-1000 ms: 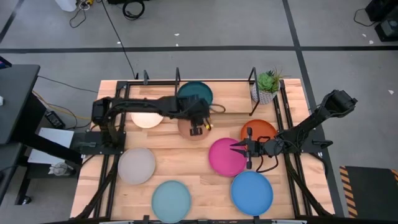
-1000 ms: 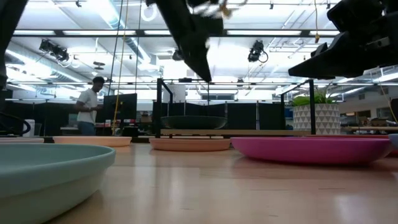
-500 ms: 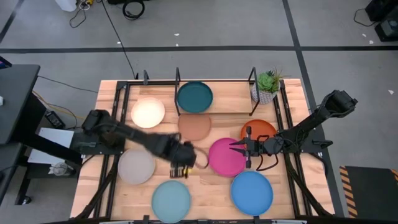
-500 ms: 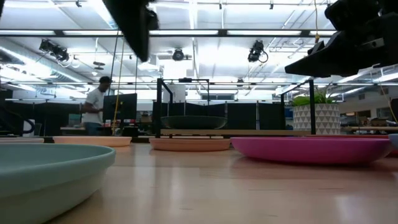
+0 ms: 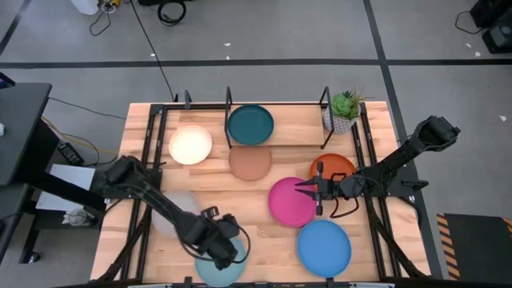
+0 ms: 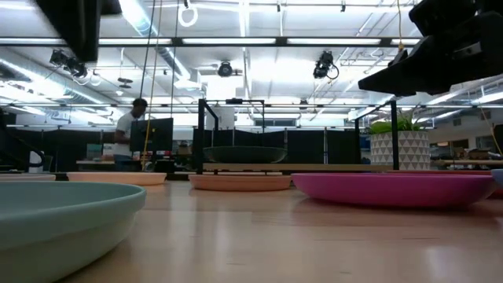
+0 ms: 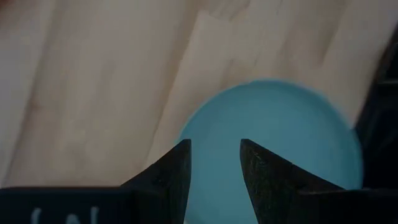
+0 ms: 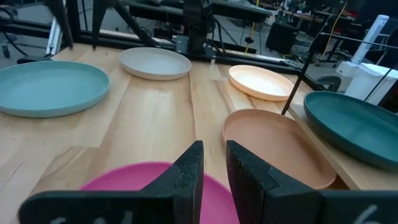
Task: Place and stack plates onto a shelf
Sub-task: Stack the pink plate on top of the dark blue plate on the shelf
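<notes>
The counter (image 5: pixel 260 210) was pale wood planking, ringed by grey floor with dark seams. Seen level across its top, the room behind was an open workshop with ceiling strip lights, dark partitions, and a person (image 6: pixel 130 137) standing far off by a screen.

The left claw (image 5: pixel 222 246) hung over the pale teal plate (image 5: pixel 220 258) at the counter's near edge, its fingers (image 7: pixel 168 177) a little apart with nothing between them, the plate directly beneath. The grey plate (image 5: pixel 176 213) lay just beside that claw, under the arm behind it. The right claw (image 5: pixel 305 189) hovered at the rim of the magenta plate (image 5: pixel 291 202), fingers (image 8: pixel 188 167) nearly closed and empty. The orange plate (image 5: pixel 333 169) sat close behind this claw under the arm, the bright blue plate (image 5: pixel 324 246) near it toward the counter's front.

Ahead of the right claw, well apart, the peach-tan plate (image 5: pixel 250 164) lay flat; beyond it the dark teal plate (image 5: pixel 250 125) rested on the shelf (image 5: pixel 228 98) of black rods at the far edge. The cream plate (image 5: pixel 190 146) lay beside it. A potted plant (image 5: pixel 345 108) stood at the far corner
</notes>
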You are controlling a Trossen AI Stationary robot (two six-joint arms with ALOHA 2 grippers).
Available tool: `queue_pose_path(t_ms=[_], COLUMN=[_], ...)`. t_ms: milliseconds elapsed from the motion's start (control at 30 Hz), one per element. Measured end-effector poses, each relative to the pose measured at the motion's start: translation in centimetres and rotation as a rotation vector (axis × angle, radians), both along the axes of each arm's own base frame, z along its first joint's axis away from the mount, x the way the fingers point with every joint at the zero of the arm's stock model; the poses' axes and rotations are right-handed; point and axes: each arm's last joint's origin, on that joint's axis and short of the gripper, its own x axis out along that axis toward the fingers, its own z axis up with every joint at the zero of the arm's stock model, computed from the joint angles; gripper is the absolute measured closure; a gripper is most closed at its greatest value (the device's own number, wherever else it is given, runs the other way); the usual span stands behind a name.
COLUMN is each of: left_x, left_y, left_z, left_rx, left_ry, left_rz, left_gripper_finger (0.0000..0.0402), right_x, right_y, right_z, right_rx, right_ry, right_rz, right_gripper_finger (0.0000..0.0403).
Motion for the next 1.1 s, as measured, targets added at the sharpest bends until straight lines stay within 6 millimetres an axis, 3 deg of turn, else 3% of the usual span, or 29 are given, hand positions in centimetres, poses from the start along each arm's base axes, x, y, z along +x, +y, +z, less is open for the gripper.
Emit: queue_pose_path(t_ms=[267,700,867,1000,1100], left_x=[2.7,3.2,3.7,5.2,7.0], left_y=[1.5,1.1,1.5,2.1,2.8], left_z=[-4.2,-6.6,-6.0,-5.3,-5.9], left_rx=[0.005,0.004,0.129,0.306,0.362], left_ry=[0.147,0.223,0.137,-0.002,-0.072], left_rz=[-0.092,-0.234,-0.270,-0.377,-0.502], left_gripper_finger=[0.0256,0.0259,0.0259,0.0260,0.0260], right_x=[0.1,0.1,0.1,0.1,0.1], right_y=[-0.3,-0.3,-0.3,-0.3,-0.3], right_z=[-0.1,-0.3,-0.3,-0.2,-0.2], right_rx=[-0.001,0.020,0.020,0.019,0.016], right_ry=[0.016,0.030,0.029,0.028,0.027], right_rz=[0.012,0.043,0.042,0.036,0.024], right_gripper_finger=[0.0328,0.0328,0.0328,0.0328,0.0328])
